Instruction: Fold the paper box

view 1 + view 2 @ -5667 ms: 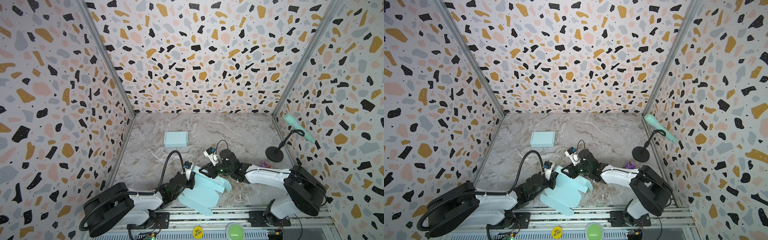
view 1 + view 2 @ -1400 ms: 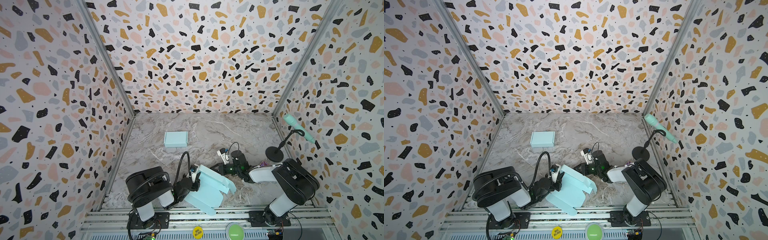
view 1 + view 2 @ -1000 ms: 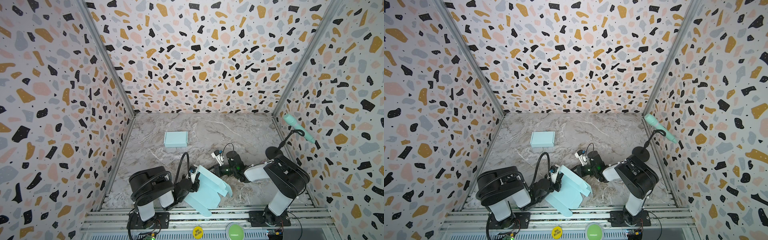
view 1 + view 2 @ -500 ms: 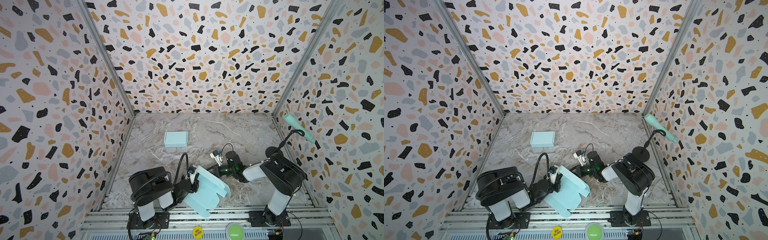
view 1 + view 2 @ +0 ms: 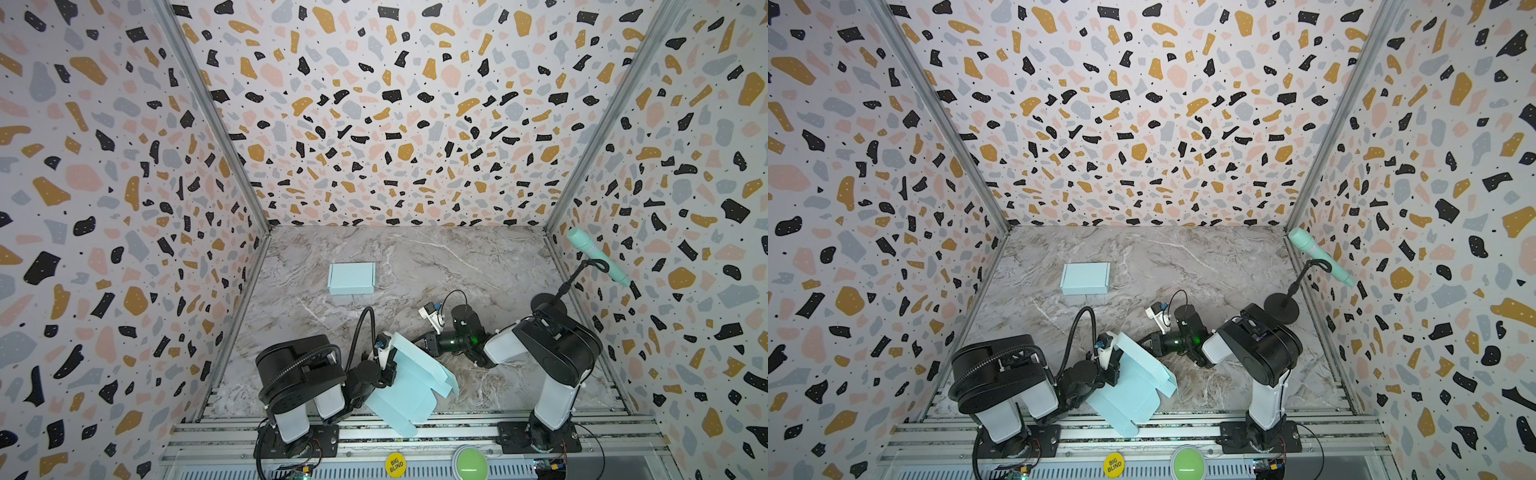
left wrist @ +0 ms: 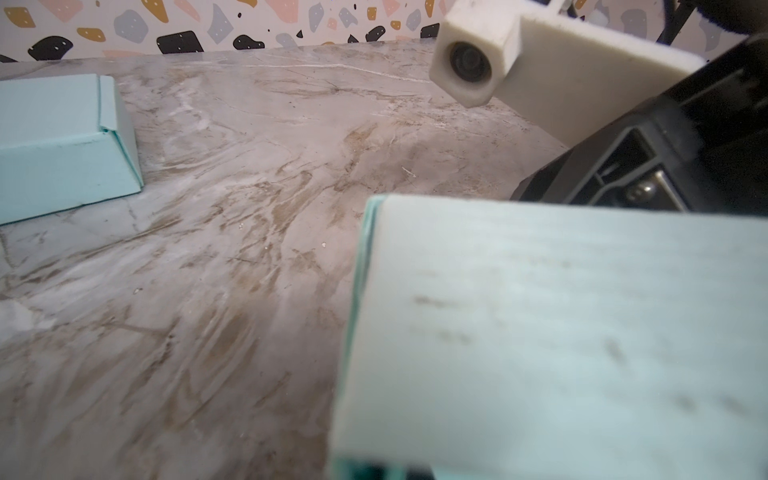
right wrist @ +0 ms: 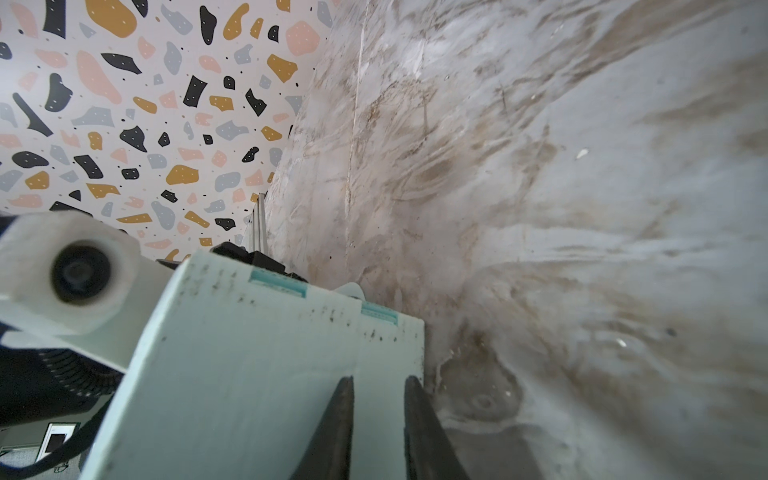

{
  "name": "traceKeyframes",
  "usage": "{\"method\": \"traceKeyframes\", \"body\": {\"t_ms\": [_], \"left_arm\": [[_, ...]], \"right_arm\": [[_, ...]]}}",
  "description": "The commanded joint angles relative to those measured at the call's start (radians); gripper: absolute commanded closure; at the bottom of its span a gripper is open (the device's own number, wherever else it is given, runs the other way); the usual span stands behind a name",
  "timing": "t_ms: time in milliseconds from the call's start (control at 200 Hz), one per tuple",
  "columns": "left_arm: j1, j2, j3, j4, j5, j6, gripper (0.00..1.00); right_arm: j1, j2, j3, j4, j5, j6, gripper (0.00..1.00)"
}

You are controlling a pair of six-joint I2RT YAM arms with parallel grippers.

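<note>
The paper box (image 5: 409, 386) (image 5: 1129, 390) is a light teal, half-folded sheet at the table's front centre, its lower corner hanging over the front rail. My left gripper (image 5: 388, 368) (image 5: 1113, 370) is shut on its left edge; in the left wrist view the paper box (image 6: 540, 332) hides the jaws. One long flap stands up along the far right side. My right gripper (image 5: 426, 343) (image 5: 1152, 343) (image 7: 378, 399) lies low against that flap. Its dark fingers (image 7: 338, 415) stand slightly apart over the paper box (image 7: 249, 374), holding nothing.
A finished teal box (image 5: 352, 278) (image 5: 1085, 278) (image 6: 54, 158) sits at mid-left of the marble table. A microphone on a black stand (image 5: 596, 259) (image 5: 1320, 257) rises by the right wall. Terrazzo walls close three sides. A green button (image 5: 469, 461) is on the front rail.
My right gripper has come down beside the raised flap, and the flap now stands steeper. The left gripper has kept its hold with little movement.
</note>
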Motion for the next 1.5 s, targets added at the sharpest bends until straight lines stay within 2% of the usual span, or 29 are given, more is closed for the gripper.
{"method": "traceKeyframes", "body": {"t_ms": [0, 300, 486, 926, 1131, 1497], "left_arm": [[0.007, 0.000, 0.015, 0.010, -0.004, -0.007, 0.90], [0.006, 0.006, -0.004, 0.030, 0.001, -0.007, 0.87], [0.006, -0.041, -0.008, -0.003, -0.002, -0.003, 0.85], [0.004, -0.131, -0.016, -0.062, 0.011, 0.007, 0.71], [0.002, -0.197, -0.034, -0.098, -0.001, 0.013, 0.73], [-0.003, -0.240, -0.038, -0.125, -0.002, 0.011, 0.86]], "right_arm": [[0.054, -0.048, -0.025, -0.068, -0.119, -0.034, 0.76], [0.024, -0.114, -0.007, -0.189, -0.019, -0.091, 0.76], [0.024, -0.100, -0.009, -0.180, -0.007, -0.086, 0.76], [0.016, -0.119, -0.008, -0.203, 0.012, -0.091, 0.76], [0.004, -0.128, -0.009, -0.207, 0.014, -0.089, 0.76], [-0.003, -0.197, -0.013, -0.256, 0.033, -0.097, 0.77]]}}
